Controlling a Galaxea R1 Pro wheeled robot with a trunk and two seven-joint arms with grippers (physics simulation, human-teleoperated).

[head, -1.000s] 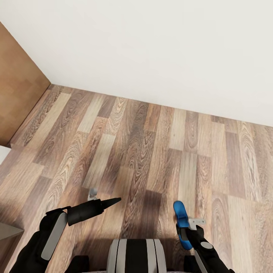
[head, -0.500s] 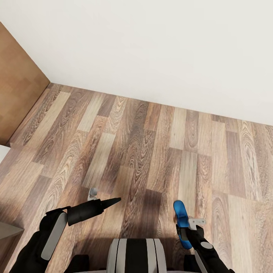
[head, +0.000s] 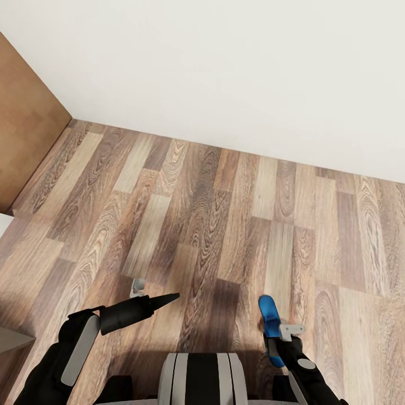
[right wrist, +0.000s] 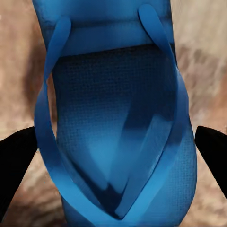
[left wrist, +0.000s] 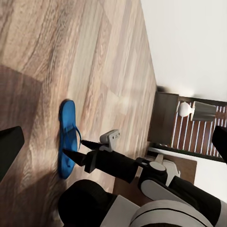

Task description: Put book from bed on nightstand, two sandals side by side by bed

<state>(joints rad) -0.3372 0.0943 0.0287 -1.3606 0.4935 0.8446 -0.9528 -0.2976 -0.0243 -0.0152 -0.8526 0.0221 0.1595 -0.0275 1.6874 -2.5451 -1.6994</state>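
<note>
One blue sandal (head: pixel 269 315) hangs just above the wood-plank floor (head: pixel 214 214), with my right gripper (head: pixel 277 337) shut on it. The right wrist view looks straight onto its sole and straps (right wrist: pixel 116 132), with a dark fingertip at each side of it. In the left wrist view the same sandal (left wrist: pixel 66 137) sits in the right gripper (left wrist: pixel 74 149). My left gripper (head: pixel 171 296) is low at the left, open and holding nothing. The book, the bed and the other sandal are out of view.
A white wall (head: pixel 225 73) runs across ahead and meets a brown wooden door (head: pixel 22 140) at the left. In the left wrist view, a dark brown piece of furniture (left wrist: pixel 165 118) with a white-based lamp (left wrist: pixel 187 109) stands far along the wall.
The whole picture has shifted slightly, so the camera has moved a little. Both arms hold their poses and the sandal stays in the right gripper.
</note>
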